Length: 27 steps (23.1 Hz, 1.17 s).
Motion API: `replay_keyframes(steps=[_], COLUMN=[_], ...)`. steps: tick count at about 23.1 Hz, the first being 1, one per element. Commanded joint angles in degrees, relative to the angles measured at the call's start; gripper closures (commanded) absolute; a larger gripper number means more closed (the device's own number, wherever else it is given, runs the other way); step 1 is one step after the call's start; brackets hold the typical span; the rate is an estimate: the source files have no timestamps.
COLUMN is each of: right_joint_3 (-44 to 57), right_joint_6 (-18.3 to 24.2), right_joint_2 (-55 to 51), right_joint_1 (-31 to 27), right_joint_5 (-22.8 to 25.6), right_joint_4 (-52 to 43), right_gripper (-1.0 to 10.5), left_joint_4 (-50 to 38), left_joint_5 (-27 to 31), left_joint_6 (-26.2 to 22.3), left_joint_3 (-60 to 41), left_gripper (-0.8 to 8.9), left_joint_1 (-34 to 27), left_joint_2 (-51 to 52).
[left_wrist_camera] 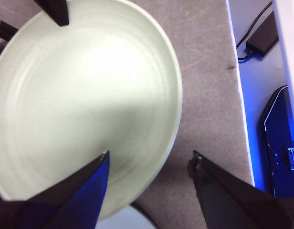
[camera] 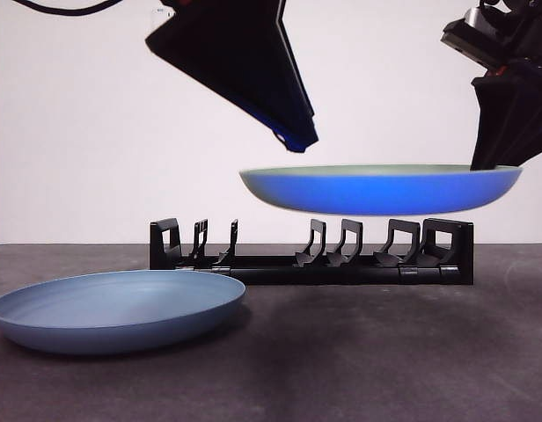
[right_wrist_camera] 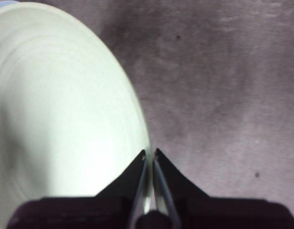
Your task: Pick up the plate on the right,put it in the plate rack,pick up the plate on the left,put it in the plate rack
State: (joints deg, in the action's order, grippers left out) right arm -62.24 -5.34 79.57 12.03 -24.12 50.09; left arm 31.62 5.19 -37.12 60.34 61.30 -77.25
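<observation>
Right claw clamped on raised plate above plate rack.

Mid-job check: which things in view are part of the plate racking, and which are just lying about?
Job:
held plate, clamped in right gripper
left gripper, open beside it
grey-blue plate on table
plate rack

Lying about:
cable and adapter
dark device off the table

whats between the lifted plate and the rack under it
Nothing. In the front view the lifted plate, pinched at its rim by the right gripper, hangs over the rack with only bare wall showing through the gap; they don't touch.
</observation>
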Motion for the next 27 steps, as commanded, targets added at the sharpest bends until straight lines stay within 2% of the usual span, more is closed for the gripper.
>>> replay_keyframes(steps=[1, 7, 8, 11, 12, 21, 24, 26, 27], right_joint_3=[-0.3, -0.3, -0.3, -0.3, -0.3, -1.0, -1.7, -2.1, -2.1], right_joint_6=[0.3, 0.3, 0.3, 0.4, 0.5, 1.9, 2.4, 2.3, 1.9], right_joint_2=[-0.1, -0.1, -0.1, -0.1, -0.1, -0.2, -1.4, -3.2, -4.8], right_joint_1=[0.1, 0.1, 0.1, 0.1, 0.1, 0.0, -0.5, -1.3, -1.6], right_joint_5=[-1.5, -1.5, -1.5, -1.5, -1.5, -1.0, -0.8, -0.3, 1.4], right_joint_4=[-0.2, -0.2, -0.2, -0.2, -0.2, -0.6, -2.1, -4.6, -6.6], right_gripper=[9.6, 9.6, 9.6, 9.6, 9.6, 9.2, 7.3, 6.9, 6.9], left_joint_4=[-0.2, -0.8, -1.0, -1.2, -1.4, -3.9, -4.0, -4.5, -5.3], left_joint_5=[-0.8, -0.8, -0.8, -0.7, -0.7, -0.8, -1.0, -1.0, -1.0], left_joint_6=[-0.7, -0.7, -0.6, -0.7, -0.7, -0.7, -0.5, 0.2, 2.2], left_joint_3=[0.0, 0.0, 0.0, 0.0, 0.0, 0.0, 0.0, 0.0, 0.0], left_gripper=[5.26, 5.39, 5.71, 8.14, 8.29, 8.23, 8.22, 8.22, 8.22], left_joint_1=[0.0, 0.1, 0.1, 0.1, 0.1, 0.4, 0.8, 1.0, 1.0], left_joint_2=[-2.1, -5.8, -6.2, -7.0, -7.0, -7.0, -7.0, -7.0, -7.0])
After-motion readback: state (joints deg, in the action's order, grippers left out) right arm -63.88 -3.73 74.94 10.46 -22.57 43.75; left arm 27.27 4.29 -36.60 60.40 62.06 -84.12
